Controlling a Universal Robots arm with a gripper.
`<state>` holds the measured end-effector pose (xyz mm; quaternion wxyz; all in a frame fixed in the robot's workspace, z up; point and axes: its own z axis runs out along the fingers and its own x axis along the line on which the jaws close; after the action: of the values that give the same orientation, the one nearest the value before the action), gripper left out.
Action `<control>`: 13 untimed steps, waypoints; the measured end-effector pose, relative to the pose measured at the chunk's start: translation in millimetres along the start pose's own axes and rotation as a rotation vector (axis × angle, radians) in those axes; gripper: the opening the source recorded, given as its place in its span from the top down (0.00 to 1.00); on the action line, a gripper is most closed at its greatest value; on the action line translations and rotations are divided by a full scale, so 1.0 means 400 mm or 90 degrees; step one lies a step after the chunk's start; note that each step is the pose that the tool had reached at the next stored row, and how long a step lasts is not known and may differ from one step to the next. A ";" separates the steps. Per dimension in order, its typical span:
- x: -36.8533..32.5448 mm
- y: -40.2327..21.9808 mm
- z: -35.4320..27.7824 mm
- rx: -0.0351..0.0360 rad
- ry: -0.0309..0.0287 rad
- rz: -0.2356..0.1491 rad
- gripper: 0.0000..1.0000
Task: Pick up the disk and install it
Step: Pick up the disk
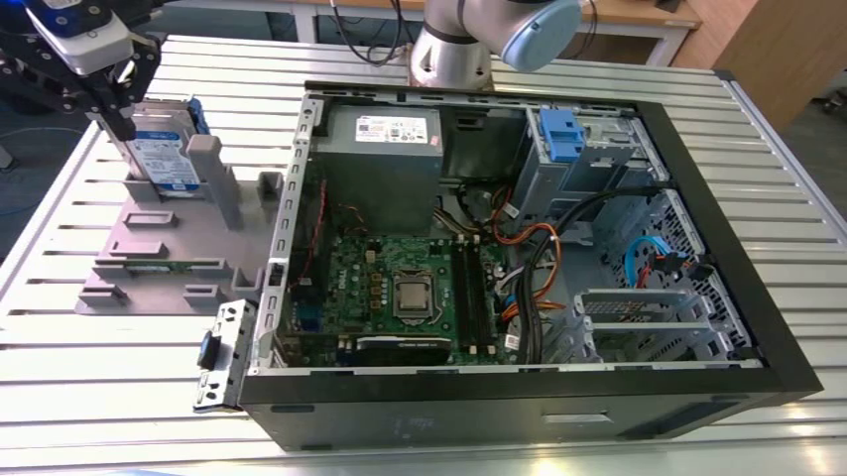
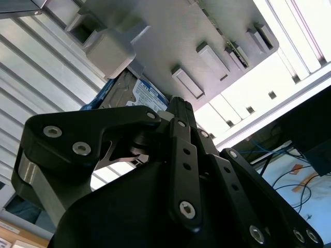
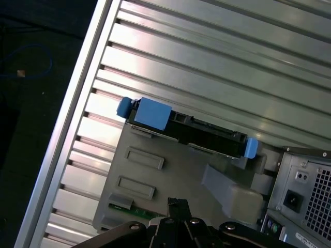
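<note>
Gripper (image 1: 117,121): seen at 10 o'clock in the exterior view, hung low over the far end of the stand. Its black linkage is seen in both wrist views (image 2: 178,106) (image 3: 176,204).
Gripper state: fully shut. It holds nothing.
Nearest thing: the disk (image 1: 166,154), just at 3 o'clock of the gripper in the exterior view. Contact cannot be judged.
Disk: stood on edge in the stand, white-and-blue label faced outward (image 2: 147,93). In the first wrist view its dark upper edge (image 3: 196,132) is seen running along the stand's end.
Blue bracket (image 1: 196,114): fitted round the disk, with blue tabs shown at both ends (image 3: 152,113).
Stand (image 1: 146,243): grey plastic, laid flat on the table at 9 o'clock in the exterior view. Raised blocks are noted across its top (image 3: 170,170) (image 2: 170,36).
Upright post (image 1: 212,178): set just at 4 o'clock of the disk.
Green board strip (image 1: 153,265): lodged in the stand's near edge.
Computer case (image 1: 530,409): laid open on its side, from centre out to 3 o'clock, just beside the stand.
Power-supply box (image 1: 381,159): mounted inside the case at 12 o'clock.
Motherboard (image 1: 397,288): seated at 6 o'clock of the power-supply box.
Arm (image 1: 463,40): based at 12 o'clock, behind the case.
Table (image 1: 106,392): slatted aluminium, under everything.
</note>
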<state>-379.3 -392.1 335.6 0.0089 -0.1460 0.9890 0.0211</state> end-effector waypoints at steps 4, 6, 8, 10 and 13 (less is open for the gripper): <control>0.000 0.000 0.000 -0.0001 0.0001 -0.003 0.89; 0.000 0.000 0.000 -0.0001 0.0002 -0.004 0.89; 0.000 0.000 0.000 -0.0001 0.0003 -0.005 0.89; 0.000 0.000 0.000 -0.0002 0.0003 -0.007 0.89; 0.000 0.000 0.000 -0.0002 0.0003 -0.009 0.89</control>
<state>-379.3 -392.1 335.6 0.0088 -0.1529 0.9880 0.0211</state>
